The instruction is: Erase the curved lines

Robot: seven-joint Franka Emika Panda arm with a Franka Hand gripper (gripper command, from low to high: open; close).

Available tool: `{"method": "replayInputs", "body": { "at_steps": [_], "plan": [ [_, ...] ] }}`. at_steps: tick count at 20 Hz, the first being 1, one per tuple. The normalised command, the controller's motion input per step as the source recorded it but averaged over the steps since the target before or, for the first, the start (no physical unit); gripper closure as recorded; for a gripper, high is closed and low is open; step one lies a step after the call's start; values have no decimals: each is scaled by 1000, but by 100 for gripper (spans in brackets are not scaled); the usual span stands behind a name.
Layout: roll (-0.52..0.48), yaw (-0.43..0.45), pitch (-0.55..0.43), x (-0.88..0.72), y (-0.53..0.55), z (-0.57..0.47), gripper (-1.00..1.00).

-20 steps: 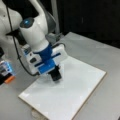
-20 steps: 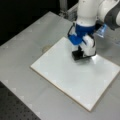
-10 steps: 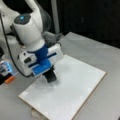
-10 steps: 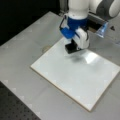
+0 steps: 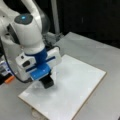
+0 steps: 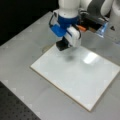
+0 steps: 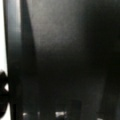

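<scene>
The claw (image 5: 47, 81), clamped on the black rectangular eraser block (image 6: 62, 45), has moved toward the flat white board's (image 6: 75, 75) edge; no curve lines show.

I see the gripper (image 6: 63, 44) holding a black eraser block (image 6: 61, 46) above the white board (image 6: 77, 75) near its upper-left corner. Board lies flat on the grey bench (image 6: 22, 52). No squiggle discernible.
</scene>
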Motion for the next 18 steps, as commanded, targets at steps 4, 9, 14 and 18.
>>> {"method": "replayInputs", "body": {
  "at_steps": [4,9,14,18],
  "plan": [
    [-24,346,332,368,-618,173,100],
    [2,321,315,278,-481,154,100],
    [14,355,283,213,-368,125,100],
    [-5,326,255,217,-367,123,100]
  ]
}}
